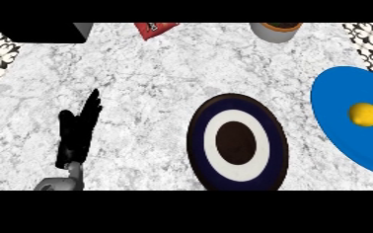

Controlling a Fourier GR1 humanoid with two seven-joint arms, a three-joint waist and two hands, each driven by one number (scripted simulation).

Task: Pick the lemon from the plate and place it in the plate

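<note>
A yellow lemon (pixel 361 113) lies on a bright blue plate (pixel 335 113) at the right edge of the head view, partly cut off by the frame. To its left sits a second plate (pixel 238 142) with dark blue, white and dark brown rings and a brown rim; nothing lies on it. My left hand (pixel 76 128) rests at the lower left with its fingers straight and pointing up, far from both plates and holding nothing. My right hand does not show.
The counter is white-grey marble. Along the far edge stand a black box (pixel 44 32), a red packet (pixel 155 28) and a grey cup with an orange-brown rim (pixel 277 30). Patterned tiles show at both side edges.
</note>
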